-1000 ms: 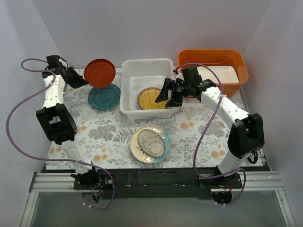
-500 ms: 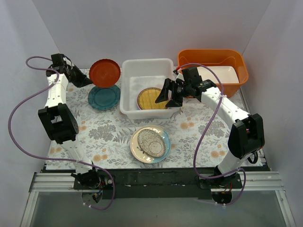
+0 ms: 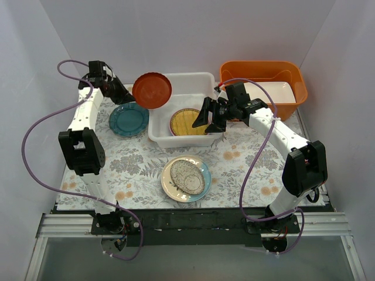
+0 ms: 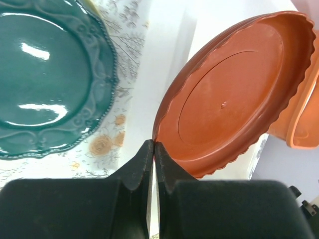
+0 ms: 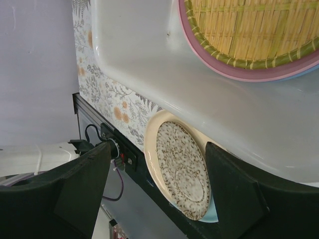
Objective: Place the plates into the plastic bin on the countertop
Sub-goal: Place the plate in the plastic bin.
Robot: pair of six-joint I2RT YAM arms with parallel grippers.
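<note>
One teal plate (image 3: 128, 119) lies left of the plastic bin (image 3: 157, 138). Over the bin's left rim, the left end effector (image 4: 153, 149) pinches the red-brown plate (image 3: 152, 89) by its scalloped edge. It looks stiff, light and slippery, so a rim hold suits. The right end effector (image 3: 210, 119) gapes empty over the bin's right side.

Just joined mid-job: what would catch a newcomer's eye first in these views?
The red-brown plate, pinched by its rim in the shut left claw, hangs tilted above the left rim of the white plastic bin. Inside the bin lies a woven yellow plate, with the open right claw at the bin's front right corner. A teal plate and a speckled plate lie on the countertop.
</note>
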